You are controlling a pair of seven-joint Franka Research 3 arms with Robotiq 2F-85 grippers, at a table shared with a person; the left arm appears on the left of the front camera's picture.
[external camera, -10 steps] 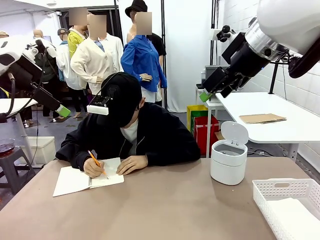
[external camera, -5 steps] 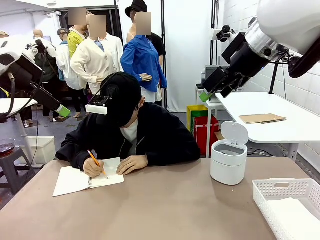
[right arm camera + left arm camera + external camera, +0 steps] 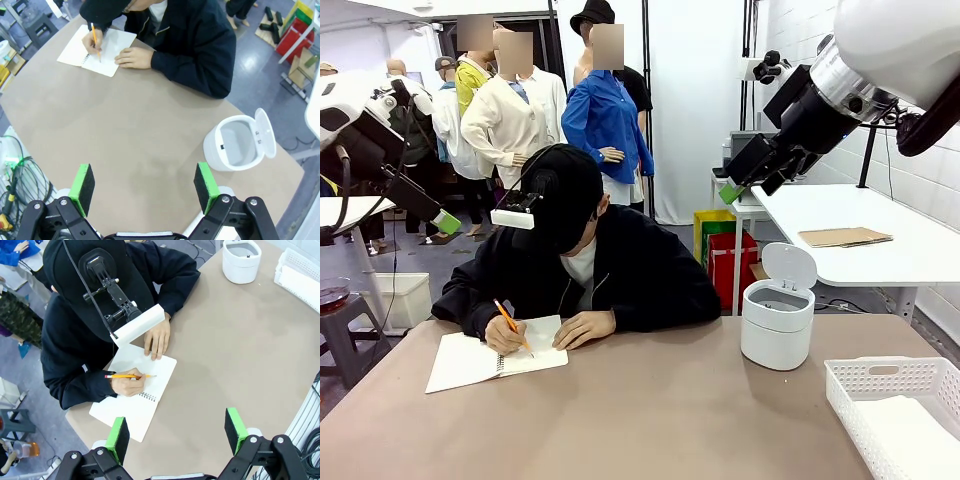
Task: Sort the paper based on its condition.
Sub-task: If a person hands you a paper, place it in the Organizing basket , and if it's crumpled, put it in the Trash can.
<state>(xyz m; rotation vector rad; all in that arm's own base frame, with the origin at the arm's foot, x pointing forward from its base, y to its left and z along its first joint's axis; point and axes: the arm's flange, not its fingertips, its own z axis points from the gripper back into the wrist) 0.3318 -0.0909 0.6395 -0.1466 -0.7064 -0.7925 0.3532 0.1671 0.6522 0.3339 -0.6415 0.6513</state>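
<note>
A person at the far side writes with an orange pencil (image 3: 510,322) in a white spiral notebook (image 3: 465,362) lying open on the brown table. The other hand (image 3: 584,328) rests on the page. Loose paper is in view on the white table top behind. My left gripper (image 3: 177,432) hangs open high above the table's left side, looking down on the notebook (image 3: 137,405) and pencil (image 3: 125,376). My right gripper (image 3: 143,182) is open too, high over the table's right side, with the notebook (image 3: 107,52) far ahead. Neither holds anything.
A white round bin (image 3: 778,322) with its lid up stands at the right middle of the table (image 3: 650,420), also seen as the bin (image 3: 235,145). A white slotted basket (image 3: 888,376) with something flat and white inside sits at the near right corner.
The person's head has shifted slightly while writing. Both arms have stayed where they were, grippers open.
</note>
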